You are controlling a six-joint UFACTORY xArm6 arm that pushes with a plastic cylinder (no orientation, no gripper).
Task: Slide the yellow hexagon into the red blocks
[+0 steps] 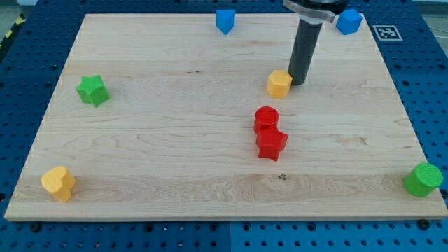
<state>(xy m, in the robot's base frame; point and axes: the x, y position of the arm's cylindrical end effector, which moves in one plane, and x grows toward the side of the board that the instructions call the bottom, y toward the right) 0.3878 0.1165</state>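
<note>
Camera view puts the yellow hexagon a little right of the board's middle and toward the view's top, with my tip just beside its right-hand face, close enough that you cannot tell whether they touch. There are no jaws on this arm to be spread or pressed together, only the straight rod, so all the work is in the line of the push. The red blocks sit below the hexagon and slightly to the view's left: a red cylinder nearest, with a red star touching it on the lower side. From where the tip stands, a push would send the hexagon toward the view's left, past the reds, so you should probably first bring the tip round to the hexagon's upper side, a shade to the right, then drive down and slightly left through its centre. Keep the push centred, since an off-centre contact will likely spin the hexagon off the tip. Go slowly near contact so the red pair is nudged, not scattered. Farther out, the blue blocks along the top edge, the green star at the left, the yellow block at bottom left and the green cylinder at bottom right lie well apart from this path on the wooden board.
</note>
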